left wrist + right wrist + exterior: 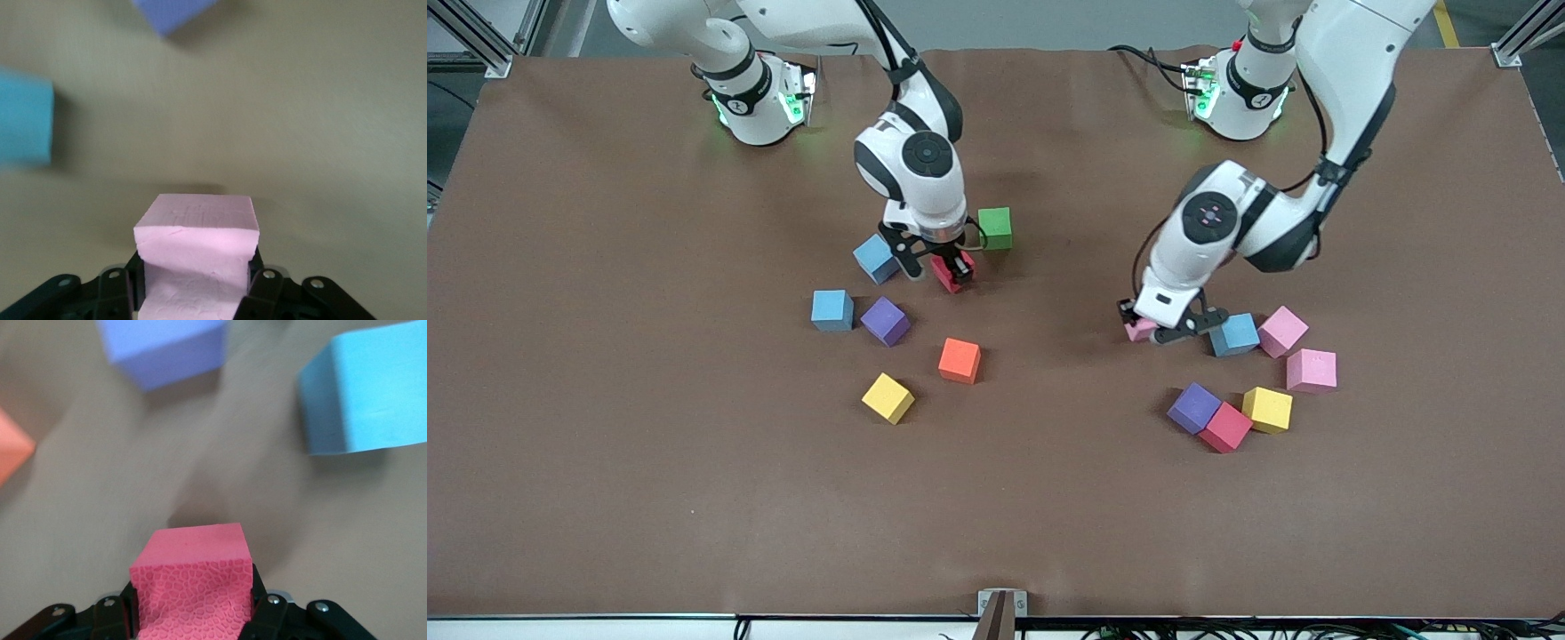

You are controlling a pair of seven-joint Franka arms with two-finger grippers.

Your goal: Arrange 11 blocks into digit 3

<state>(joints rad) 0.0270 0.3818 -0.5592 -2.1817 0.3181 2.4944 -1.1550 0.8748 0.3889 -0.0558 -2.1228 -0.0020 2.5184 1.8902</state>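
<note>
My right gripper (951,269) is shut on a red block (945,274), low over the table between a blue block (875,258) and a green block (994,228). In the right wrist view the red block (193,573) sits between the black fingers (267,613). My left gripper (1152,331) is shut on a pink block (1139,331), low over the table beside another blue block (1234,334). The left wrist view shows that pink block (197,240) squeezed between the fingers (263,287). The other blocks lie scattered in two loose groups.
Toward the right arm's end lie a blue (831,310), a purple (886,321), an orange (959,360) and a yellow block (887,397). Toward the left arm's end lie two pink (1282,331) (1311,370), a yellow (1267,409), a purple (1194,407) and a red block (1224,428).
</note>
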